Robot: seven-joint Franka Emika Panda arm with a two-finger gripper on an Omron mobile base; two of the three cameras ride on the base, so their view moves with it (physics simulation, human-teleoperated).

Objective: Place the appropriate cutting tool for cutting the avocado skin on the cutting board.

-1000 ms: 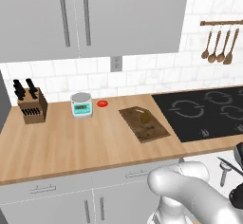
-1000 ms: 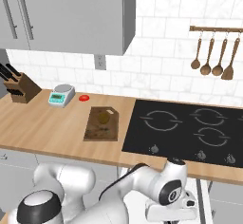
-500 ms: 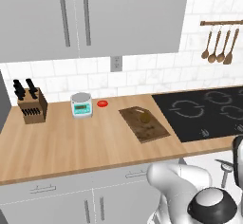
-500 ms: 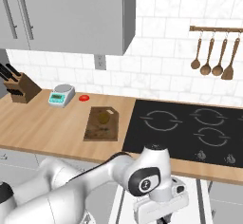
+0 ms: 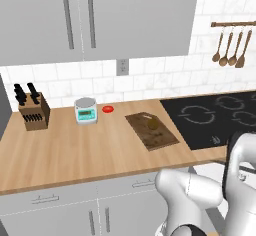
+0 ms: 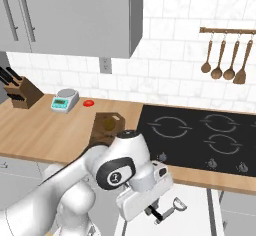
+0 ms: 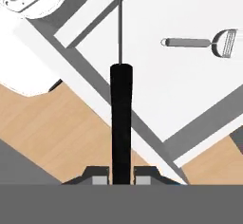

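My gripper (image 7: 121, 178) is shut on the black handle of the cutting tool (image 7: 121, 104), a slim knife whose thin blade runs away edge-on toward the top of the hand view. In the right base view the gripper (image 6: 152, 211) hangs low in front of the counter, over an open white drawer (image 6: 200, 215). The dark brown cutting board (image 5: 151, 131) lies on the counter left of the stovetop, with the small olive-brown avocado (image 5: 153, 124) on its far half. From the right the near part of the board (image 6: 101, 131) is behind my arm.
A peeler (image 7: 204, 42) lies in the drawer below the knife. On the counter stand a brown knife block (image 5: 34, 111), a small scale (image 5: 86, 111) and a flat red disc (image 5: 107, 109). The black stovetop (image 5: 215, 117) is to the right, with wooden spoons (image 5: 230, 47) above.
My arm has swung left and risen a little in the right base view, carrying the hand with it over the drawer. The gripper has stayed shut.
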